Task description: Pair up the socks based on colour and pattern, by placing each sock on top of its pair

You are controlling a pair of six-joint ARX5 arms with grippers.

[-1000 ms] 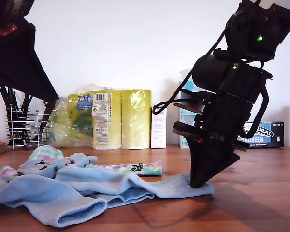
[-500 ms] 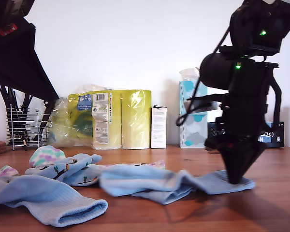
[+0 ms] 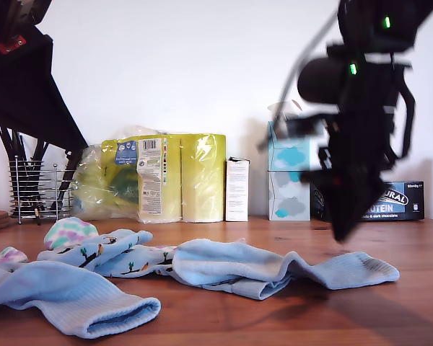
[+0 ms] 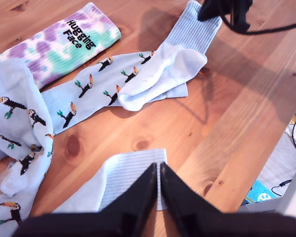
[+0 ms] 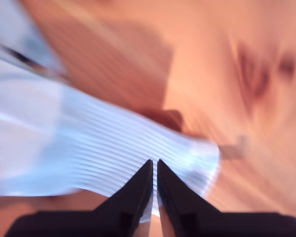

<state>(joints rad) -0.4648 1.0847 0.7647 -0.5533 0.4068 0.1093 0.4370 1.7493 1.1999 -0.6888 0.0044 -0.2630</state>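
Note:
A plain light-blue ribbed sock (image 3: pixel 274 265) (image 4: pixel 172 59) lies bunched toward the exterior view's right, its cuff (image 5: pixel 113 148) under my second gripper (image 3: pixel 343 234) (image 5: pixel 154 165). That gripper hangs just above it, blurred, shut and empty. Another light-blue sock (image 3: pixel 72 295) (image 4: pixel 123 177) lies in front at the exterior view's left, below my first gripper (image 4: pixel 159 170), which is shut, empty and held high. Two blue-grey toucan-print socks (image 4: pixel 84 91) (image 4: pixel 19 133) (image 3: pixel 94 249) lie side by side, one partly under the bunched sock. A tie-dye sock (image 4: pixel 64 44) (image 3: pixel 68 232) with black lettering lies behind them.
Along the back wall stand a wire rack (image 3: pixel 36 191), a yellow pack of paper rolls (image 3: pixel 159 176), a small white box (image 3: pixel 237 189), tissue boxes (image 3: pixel 289 173) and a dark box (image 3: pixel 397 200). The wooden table's edge (image 4: pixel 266 163) runs close to my first gripper.
My second gripper dragged the light-blue sock toward the exterior view's right, let go of it and rose off it. The sock still lies bunched. The first arm has not moved.

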